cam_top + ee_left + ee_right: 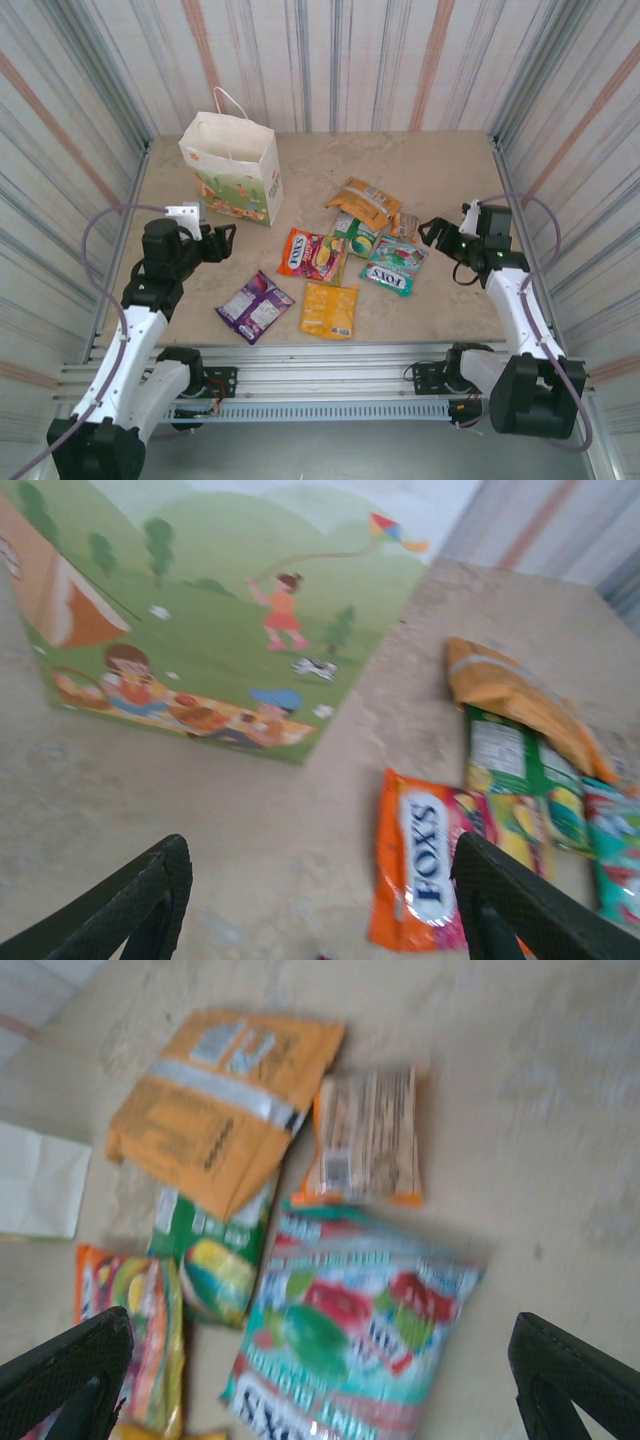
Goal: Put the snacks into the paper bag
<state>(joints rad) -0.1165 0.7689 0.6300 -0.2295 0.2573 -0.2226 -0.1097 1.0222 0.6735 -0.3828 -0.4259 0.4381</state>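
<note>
Ahead of the left gripper [320,880], bare table [250,820] runs up to the paper bag [220,630], which walls off the far left; the orange FOX'S packet [420,850] lies just right; the teal FOX'S packet [350,1340] lies just ahead of the right gripper [320,1360]; bare table to its right.

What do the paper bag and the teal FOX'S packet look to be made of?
The paper bag looks like matte white paper, stiff enough to stand upright, with a printed scene on its sides. The teal FOX'S packet is probably thin glossy plastic film: its surface looks crinkled, though blurred.
</note>
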